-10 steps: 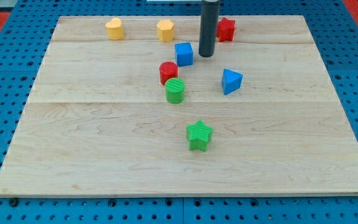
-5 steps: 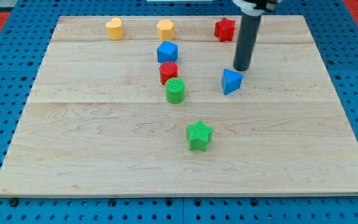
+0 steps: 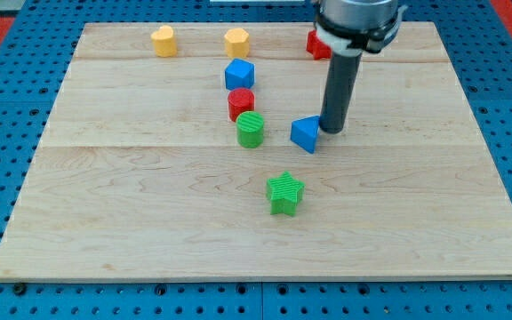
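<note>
My tip [image 3: 332, 130] rests on the wooden board, touching the right side of the blue triangular block [image 3: 305, 133]. To that block's left stand the green cylinder [image 3: 250, 130], the red cylinder [image 3: 240, 103] just above it, and the blue cube [image 3: 238, 74] higher still, forming a near-vertical column. Below lies the green star [image 3: 284, 193]. The red star [image 3: 316, 43] sits near the view's top, partly hidden behind the rod.
A yellow heart-shaped block [image 3: 163, 40] and a yellow hexagonal block [image 3: 236, 42] lie along the board's top edge. The wooden board [image 3: 105, 213] lies on a blue pegboard surface.
The tip went from beside the blue cube, which shifted left, over to the blue triangular block, and has pushed that block left and slightly down.
</note>
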`<action>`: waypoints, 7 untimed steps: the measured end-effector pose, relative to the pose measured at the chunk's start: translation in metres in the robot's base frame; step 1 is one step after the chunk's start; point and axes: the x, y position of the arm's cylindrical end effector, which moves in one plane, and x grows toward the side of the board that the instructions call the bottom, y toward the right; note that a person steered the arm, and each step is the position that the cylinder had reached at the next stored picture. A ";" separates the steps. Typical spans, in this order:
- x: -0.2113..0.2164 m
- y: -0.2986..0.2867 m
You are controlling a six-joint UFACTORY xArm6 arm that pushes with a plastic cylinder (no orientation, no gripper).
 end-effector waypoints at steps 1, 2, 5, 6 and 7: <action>0.032 -0.014; 0.052 -0.022; -0.035 -0.019; 0.000 -0.020; 0.021 -0.020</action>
